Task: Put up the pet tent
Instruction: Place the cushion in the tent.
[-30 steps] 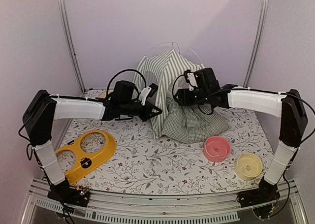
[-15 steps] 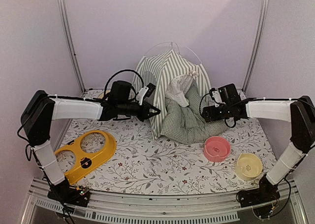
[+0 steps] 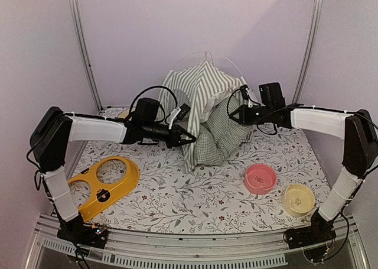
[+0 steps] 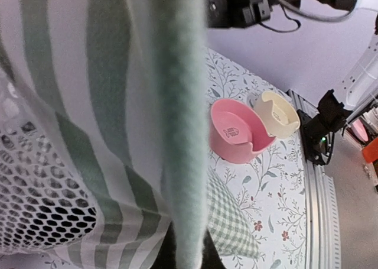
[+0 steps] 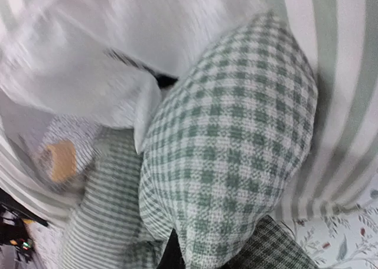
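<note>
The pet tent [image 3: 201, 88], green-and-white striped with thin bent poles, stands at the back centre. My left gripper [image 3: 190, 138] is shut on the pale green edge of its front flap [image 4: 177, 133], pulling it toward the front; white mesh [image 4: 35, 204] shows beside it. My right gripper [image 3: 235, 114] is shut on the green checked cushion [image 3: 220, 136], which is lifted and leans into the tent's opening. In the right wrist view the cushion [image 5: 230, 139] fills the frame, pinched at the jaws at the bottom, with striped tent fabric [image 5: 348, 74] behind it.
A yellow two-hole bowl holder [image 3: 103, 183] lies front left. A pink bowl [image 3: 260, 178] and a cream bowl [image 3: 298, 198] sit front right on the floral mat [image 3: 195, 198]. Metal posts [image 3: 82, 44] and walls close in the back.
The right gripper, open half a second ago, has swung back to the cushion, shut on it and raised its right side toward the tent. The left gripper keeps its hold on the flap.
</note>
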Motion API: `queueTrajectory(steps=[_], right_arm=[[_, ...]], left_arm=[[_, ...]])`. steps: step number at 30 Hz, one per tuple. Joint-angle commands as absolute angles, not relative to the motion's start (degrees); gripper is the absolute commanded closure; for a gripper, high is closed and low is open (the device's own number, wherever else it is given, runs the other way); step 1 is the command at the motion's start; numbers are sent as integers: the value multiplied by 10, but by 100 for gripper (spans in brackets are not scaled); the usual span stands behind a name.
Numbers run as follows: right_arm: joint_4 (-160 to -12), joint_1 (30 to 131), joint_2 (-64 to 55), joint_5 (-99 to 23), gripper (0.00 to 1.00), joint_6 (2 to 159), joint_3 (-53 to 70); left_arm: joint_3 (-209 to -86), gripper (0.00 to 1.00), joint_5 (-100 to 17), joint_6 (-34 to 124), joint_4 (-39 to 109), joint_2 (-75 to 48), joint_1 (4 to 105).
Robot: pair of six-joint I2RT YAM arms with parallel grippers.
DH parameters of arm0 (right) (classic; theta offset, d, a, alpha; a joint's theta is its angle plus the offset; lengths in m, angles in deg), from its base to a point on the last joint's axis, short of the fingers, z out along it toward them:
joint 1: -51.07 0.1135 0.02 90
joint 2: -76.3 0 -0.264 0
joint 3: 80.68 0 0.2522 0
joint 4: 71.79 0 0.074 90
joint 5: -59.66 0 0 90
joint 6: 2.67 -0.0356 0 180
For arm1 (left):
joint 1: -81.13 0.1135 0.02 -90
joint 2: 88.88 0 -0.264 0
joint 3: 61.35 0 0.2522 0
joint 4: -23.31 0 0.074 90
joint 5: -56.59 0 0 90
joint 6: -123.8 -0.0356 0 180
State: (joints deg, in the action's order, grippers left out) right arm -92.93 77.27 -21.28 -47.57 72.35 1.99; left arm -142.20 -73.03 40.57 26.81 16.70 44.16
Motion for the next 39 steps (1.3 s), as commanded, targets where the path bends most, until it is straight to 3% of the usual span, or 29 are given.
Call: queueTrajectory(steps=[1,9,14,16,19,23,30,39], right_arm=[[-733,782,-204,-565,100,560,63],[-648,821,-294,-316,100,504,29],[-736,827,-315,-212,99,505,52],[-814,829,-317,-233,84,533,77],[-817,843,-260,-287,50,588,34],[-885,845,-158,-309,28,637,-17],[-970,893,-21,-288,18,756,-63],[-964,1037,-31,-301,11,867,-117]], left_arm=[[-1437,100,-872,382,279,173,434],[-1444,100,-973,375,282,166,418],[-1421,100,-987,397,237,148,422],[-1387,100,-956,429,171,137,435],[-1333,100,-909,498,59,127,453],[-1285,100,-899,522,-6,112,456],[-1264,100,-932,522,-28,108,454],[-1292,100,-932,499,16,120,454]])
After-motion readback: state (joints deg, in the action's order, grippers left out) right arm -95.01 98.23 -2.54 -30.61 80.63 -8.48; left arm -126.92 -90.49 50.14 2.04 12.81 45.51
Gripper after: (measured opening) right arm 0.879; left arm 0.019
